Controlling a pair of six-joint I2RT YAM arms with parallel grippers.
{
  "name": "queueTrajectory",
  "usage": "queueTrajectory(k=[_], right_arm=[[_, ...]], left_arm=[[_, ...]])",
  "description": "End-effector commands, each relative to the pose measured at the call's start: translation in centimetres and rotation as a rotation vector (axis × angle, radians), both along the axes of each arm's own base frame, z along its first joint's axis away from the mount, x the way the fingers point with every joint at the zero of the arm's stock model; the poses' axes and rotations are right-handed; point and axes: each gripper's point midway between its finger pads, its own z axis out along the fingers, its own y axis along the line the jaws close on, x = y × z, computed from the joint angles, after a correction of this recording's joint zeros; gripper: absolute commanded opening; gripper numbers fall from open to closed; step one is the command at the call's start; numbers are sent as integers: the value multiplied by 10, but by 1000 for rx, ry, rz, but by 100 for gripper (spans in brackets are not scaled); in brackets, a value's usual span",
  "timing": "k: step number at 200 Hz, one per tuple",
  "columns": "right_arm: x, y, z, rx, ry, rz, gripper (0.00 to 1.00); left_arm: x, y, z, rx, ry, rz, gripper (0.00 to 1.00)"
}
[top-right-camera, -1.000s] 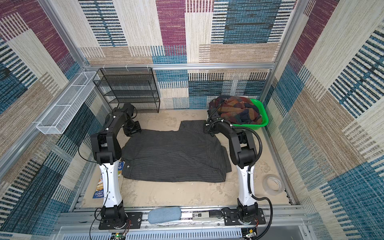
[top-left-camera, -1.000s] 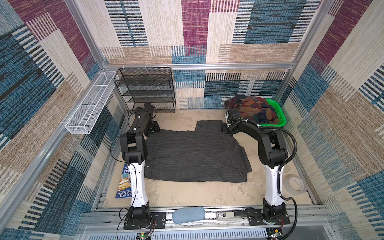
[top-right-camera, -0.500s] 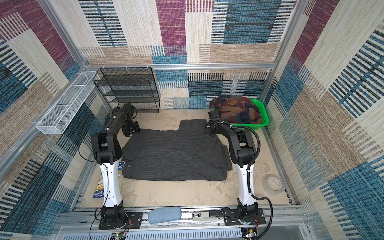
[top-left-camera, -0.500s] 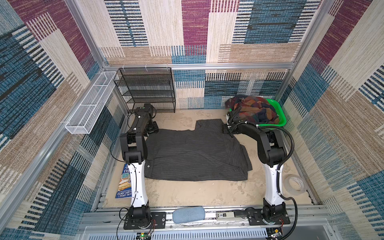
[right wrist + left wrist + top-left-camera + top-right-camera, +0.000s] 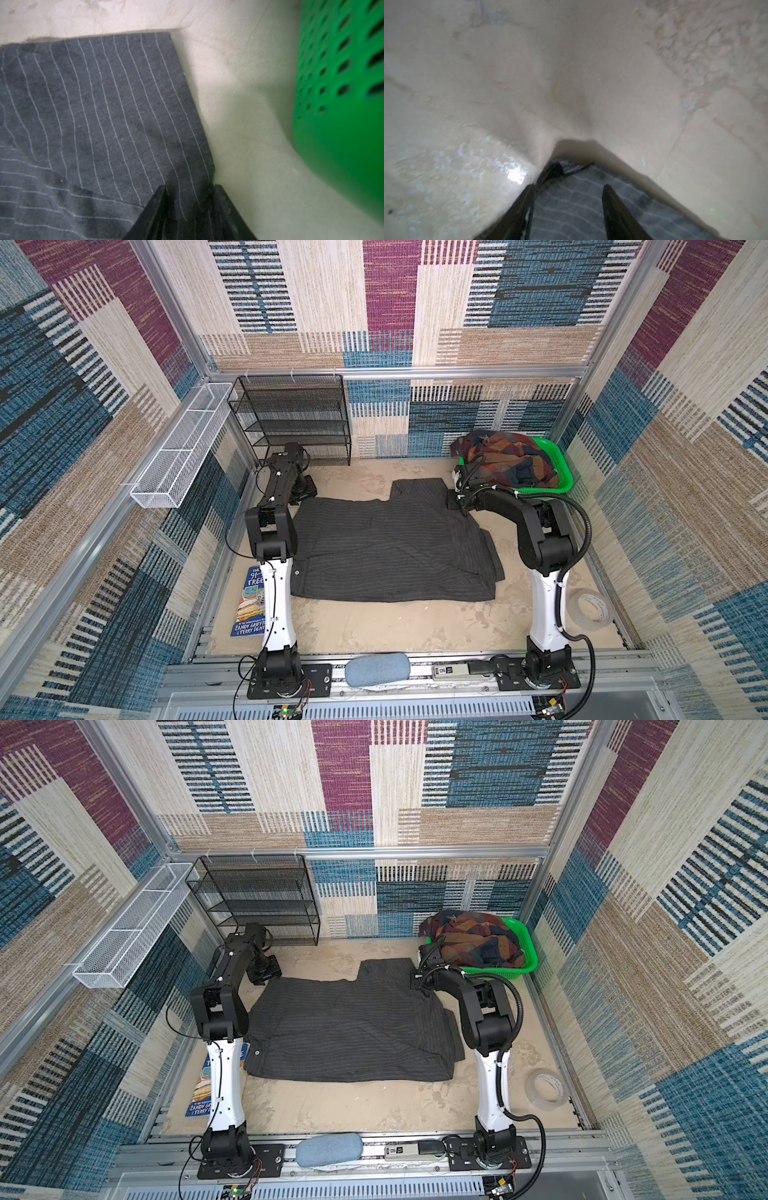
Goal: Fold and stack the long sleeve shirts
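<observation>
In both top views we see bright, even light falling from above. The worktop [image 5: 374, 626] is pale and well exposed, and the arms cast only soft, short shadows. Both views are sharp, though the wide lens leans the aluminium posts [image 5: 172, 310] and walls outward toward the edges.

The left wrist view is soft all over. A white patch of glare sits on the worktop, and a dark shadow lines the edge of the pinstriped shirt [image 5: 571, 207]. The left tool [image 5: 568, 185] is a black blur.

In the right wrist view the shirt's stripes are crisp mid-frame. The green basket [image 5: 342, 93] is smeared out of focus and tints the worktop beside it green. The right tool [image 5: 190, 186] is dark and blurred.
</observation>
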Motion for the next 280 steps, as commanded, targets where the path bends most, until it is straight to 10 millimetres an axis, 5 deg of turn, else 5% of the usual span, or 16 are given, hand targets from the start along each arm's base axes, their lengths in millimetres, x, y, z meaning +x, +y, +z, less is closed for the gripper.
queueTrajectory(k=[1,78,124,154,213,280], right_arm=[[-20,3,-11,15,87,17,40],[-22,6,-12,26,90,29,37],[-18,12,-6,54,45,55,19],[-9,16,18,84,-56,62,6],[-4,25,84,153,-230,107,1],[-36,19,102,151,-205,108,3]], left_arm=[[15,-11,2,-82,-58,50,56],[-1,1,-29,-24,24,123,53],[-2,5,-35,-18,34,172,5],[7,2,-14,-45,-23,180,0],[14,-7,60,-101,-191,157,0],[-33,-17,104,-163,-246,151,0]])
